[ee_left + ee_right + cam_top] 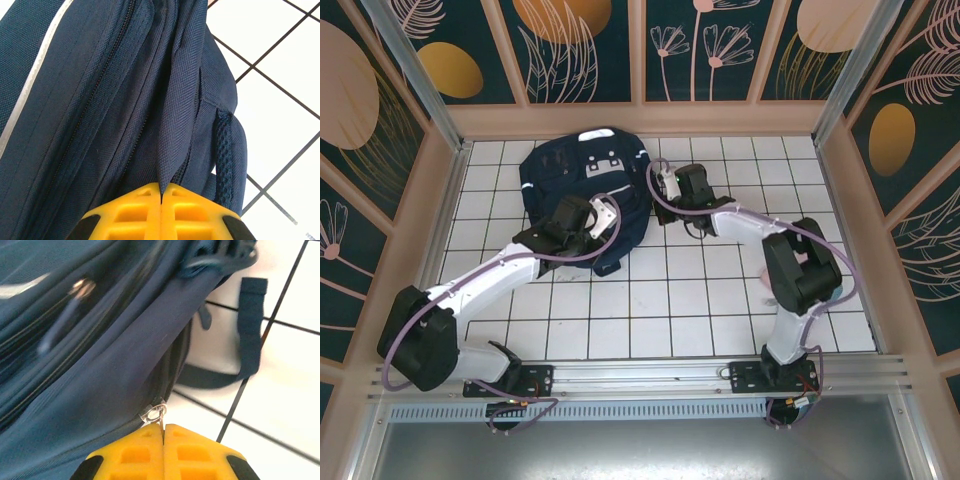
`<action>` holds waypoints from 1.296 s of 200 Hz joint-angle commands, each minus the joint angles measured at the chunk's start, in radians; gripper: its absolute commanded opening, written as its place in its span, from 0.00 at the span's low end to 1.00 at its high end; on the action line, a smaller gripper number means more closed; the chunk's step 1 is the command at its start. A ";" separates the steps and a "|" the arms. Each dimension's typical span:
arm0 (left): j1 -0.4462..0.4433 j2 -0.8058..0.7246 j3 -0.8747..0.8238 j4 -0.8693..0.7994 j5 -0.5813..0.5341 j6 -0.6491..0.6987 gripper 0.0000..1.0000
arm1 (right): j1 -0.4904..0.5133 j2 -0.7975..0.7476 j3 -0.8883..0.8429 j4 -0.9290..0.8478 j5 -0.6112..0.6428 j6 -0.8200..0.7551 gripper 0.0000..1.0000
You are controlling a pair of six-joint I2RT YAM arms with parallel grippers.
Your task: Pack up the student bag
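From above, the student bag (575, 175) lies flat on the white-tiled bench (700, 300), at the far side and left of centre, with its grey-white patches towards the back wall. The left pincer (606, 214) sits over the bag's near right part. The right pincer (663, 183) is at the bag's right edge. At that height the jaws of both cannot be read.

The left wrist view gives the detail that the overhead lacks. The left pincer (161, 189) has its yellow fingers (135, 210) pressed together, with a raised fold of the student bag (100, 100) pinched between them. The fold runs up and away from the tips. A thin white stripe (35, 75) crosses the fabric on the left, a dark zip line runs beside it, and a mesh strap (225, 155) hangs on the right over the bench (285, 90).

The right wrist view is partly blurred towards its top. Here the right pincer (163, 427) is likewise closed, and a small metal zip pull (156, 412) on the seam of the student bag (100, 375) is nipped at its tips. A second, blurred puller (80, 287) lies further up the fabric. To the right a flat webbing strap (250, 315) trails over the bench (285, 405).
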 commanded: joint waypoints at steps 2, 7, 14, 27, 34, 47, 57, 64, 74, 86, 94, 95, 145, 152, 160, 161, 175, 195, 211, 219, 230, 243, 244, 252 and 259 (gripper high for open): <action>-0.002 -0.058 -0.010 0.010 0.014 -0.023 0.00 | -0.051 0.100 0.112 -0.011 0.047 0.016 0.02; -0.002 -0.059 -0.010 0.009 0.015 -0.023 0.00 | -0.055 0.116 0.135 -0.010 0.039 0.014 0.02; -0.002 -0.061 -0.015 0.008 0.015 -0.023 0.00 | -0.056 0.139 0.158 -0.004 0.029 0.007 0.01; -0.002 -0.065 -0.020 0.010 0.017 -0.025 0.00 | -0.058 0.169 0.189 0.017 0.013 -0.001 0.01; -0.002 -0.066 -0.022 0.008 0.021 -0.025 0.00 | -0.061 0.187 0.205 0.030 0.007 0.003 0.01; -0.003 -0.068 -0.023 0.008 0.023 -0.024 0.00 | -0.064 0.221 0.243 0.041 0.006 0.013 0.01; -0.001 -0.068 -0.022 0.007 0.029 -0.025 0.00 | -0.066 0.245 0.265 0.050 0.008 0.027 0.01; -0.001 -0.069 -0.022 0.008 0.031 -0.025 0.00 | -0.066 0.257 0.276 0.060 0.015 0.038 0.01; -0.001 -0.069 -0.022 0.011 0.036 -0.027 0.00 | -0.066 0.264 0.276 0.075 0.024 0.054 0.01; -0.001 -0.073 -0.021 0.018 0.037 -0.031 0.00 | -0.066 0.253 0.258 0.086 0.056 0.075 0.00; -0.003 -0.075 -0.019 0.022 0.038 -0.039 0.04 | -0.066 0.233 0.229 0.094 0.079 0.084 0.00; -0.003 -0.076 -0.020 0.023 0.040 -0.039 0.05 | -0.065 0.230 0.225 0.095 0.082 0.086 0.00; -0.002 -0.133 -0.025 0.092 0.127 -0.090 0.56 | -0.071 -0.022 -0.056 0.139 0.167 0.154 0.00; -0.002 -0.138 -0.026 0.108 0.134 -0.102 0.59 | -0.072 -0.057 -0.092 0.136 0.171 0.159 0.00; -0.003 -0.140 -0.025 0.126 0.129 -0.120 0.63 | -0.072 -0.101 -0.136 0.128 0.178 0.165 0.00; -0.003 -0.140 -0.023 0.128 0.128 -0.122 0.63 | -0.071 -0.107 -0.139 0.127 0.178 0.165 0.00; -0.003 -0.132 -0.018 0.147 0.100 -0.146 0.69 | -0.070 -0.182 -0.212 0.114 0.192 0.176 0.00; -0.002 -0.101 0.000 0.151 0.072 -0.167 0.72 | -0.070 -0.294 -0.294 0.079 0.187 0.190 0.00; -0.001 -0.070 0.018 0.148 0.088 -0.178 0.73 | -0.071 -0.354 -0.349 0.073 0.135 0.188 0.00; -0.002 -0.053 0.026 0.152 0.090 -0.188 0.73 | -0.073 -0.362 -0.367 0.081 0.126 0.182 0.00; -0.002 -0.029 0.037 0.155 0.095 -0.198 0.73 | -0.084 -0.343 -0.368 0.088 0.113 0.183 0.00; -0.002 -0.002 0.056 0.157 0.087 -0.223 0.74 | -0.100 -0.299 -0.325 0.067 0.086 0.196 0.04; -0.002 0.000 0.056 0.157 0.084 -0.226 0.74 | -0.100 -0.296 -0.321 0.065 0.082 0.197 0.04; -0.002 0.015 0.065 0.153 0.067 -0.248 0.74 | -0.104 -0.274 -0.295 0.055 0.060 0.209 0.09; -0.001 0.028 0.066 0.149 0.044 -0.269 0.75 | -0.105 -0.257 -0.264 0.049 0.036 0.220 0.16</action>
